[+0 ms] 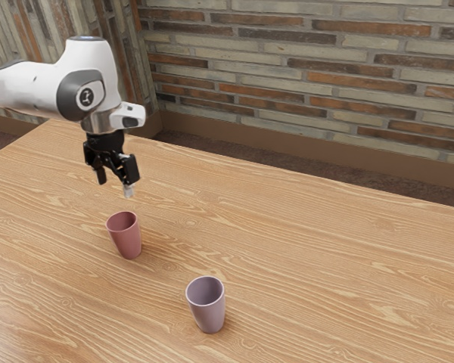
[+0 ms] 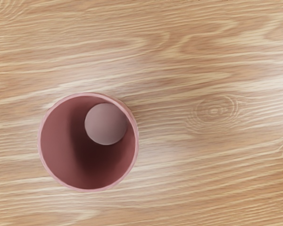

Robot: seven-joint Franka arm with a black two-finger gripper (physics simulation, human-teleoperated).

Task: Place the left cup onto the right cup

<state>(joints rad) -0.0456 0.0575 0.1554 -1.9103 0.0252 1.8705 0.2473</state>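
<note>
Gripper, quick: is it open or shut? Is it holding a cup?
Gripper: open, holding nothing, up over the pink cup.

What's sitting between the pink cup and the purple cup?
Nothing: in the exterior view, only bare wooden table separates the pink cup and the purple cup.

I see soft, even light: the pink cup (image 1: 124,234) and purple cup (image 1: 206,303) cast faint shadows on the table (image 1: 325,249) toward the exterior view's right.
</note>
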